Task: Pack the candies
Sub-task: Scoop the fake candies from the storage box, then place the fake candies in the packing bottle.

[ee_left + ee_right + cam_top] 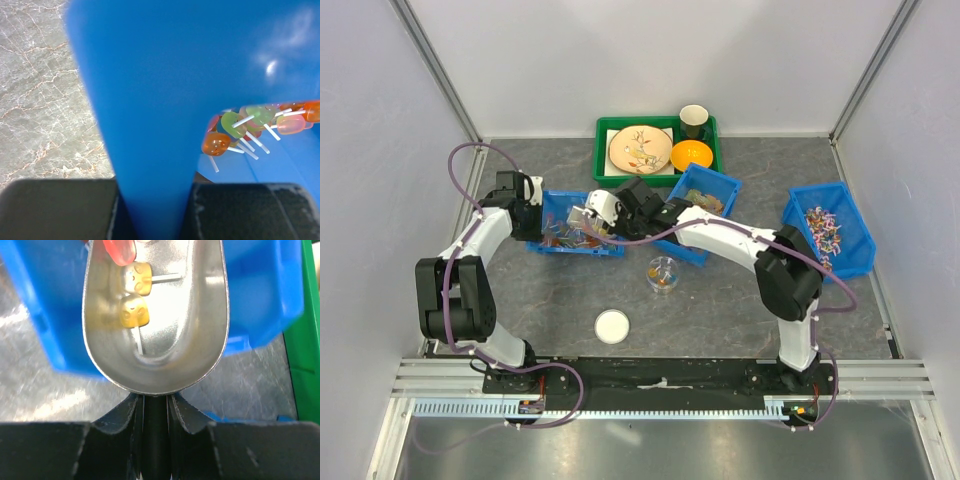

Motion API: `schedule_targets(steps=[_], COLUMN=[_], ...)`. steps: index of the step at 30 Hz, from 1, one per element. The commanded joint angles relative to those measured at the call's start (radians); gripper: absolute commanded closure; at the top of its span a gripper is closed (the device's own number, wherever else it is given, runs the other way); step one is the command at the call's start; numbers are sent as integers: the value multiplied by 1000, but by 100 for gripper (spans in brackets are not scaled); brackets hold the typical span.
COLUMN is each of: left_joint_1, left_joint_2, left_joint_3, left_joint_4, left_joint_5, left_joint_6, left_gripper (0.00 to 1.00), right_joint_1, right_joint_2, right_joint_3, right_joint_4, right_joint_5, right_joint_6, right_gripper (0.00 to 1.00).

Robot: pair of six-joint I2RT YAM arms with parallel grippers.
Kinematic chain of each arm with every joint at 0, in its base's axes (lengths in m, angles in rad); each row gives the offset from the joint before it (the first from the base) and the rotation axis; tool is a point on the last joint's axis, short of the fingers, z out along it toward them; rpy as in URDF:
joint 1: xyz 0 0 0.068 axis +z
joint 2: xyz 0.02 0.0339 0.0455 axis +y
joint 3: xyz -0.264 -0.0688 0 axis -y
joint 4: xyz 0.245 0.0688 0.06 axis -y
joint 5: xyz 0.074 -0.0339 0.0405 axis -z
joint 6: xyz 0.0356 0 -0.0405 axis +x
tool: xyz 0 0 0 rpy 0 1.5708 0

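Right gripper pinches scoop handle, candies inside; left gripper clamps blue bin wall.

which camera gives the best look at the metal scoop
The right wrist view: the metal scoop fills the frame, holding a few candies. The top view shows it small over the blue bin; the left wrist view misses it.

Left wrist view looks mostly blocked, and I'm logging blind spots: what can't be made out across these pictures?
- Left wrist: the blue bin wall fills the view, hiding most candies.
- Right wrist: the scoop is cut off at the top edge, so its load is partly unseen.
- Top: the clear cup is too small to judge its contents.
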Motion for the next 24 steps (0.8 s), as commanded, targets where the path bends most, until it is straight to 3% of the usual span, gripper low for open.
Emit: schedule_targets(steps=[1, 11, 24], left_joint_1=[7, 7, 7], left_joint_2=[-1, 6, 12], left_joint_3=[22, 26, 28], left_joint_4=[60, 54, 54], left_joint_5=[19, 19, 23], left_joint_6=[-4, -5, -7], left_gripper=[98, 98, 99], right_joint_1=[-26, -78, -98], right_joint_2=[-166, -363, -591], right_joint_3=[-61, -198, -315], right_joint_4=[46, -6, -311], right_joint_5=[-68, -62, 27], right_joint_6=[-12, -46, -198], right_gripper=[100, 100, 100])
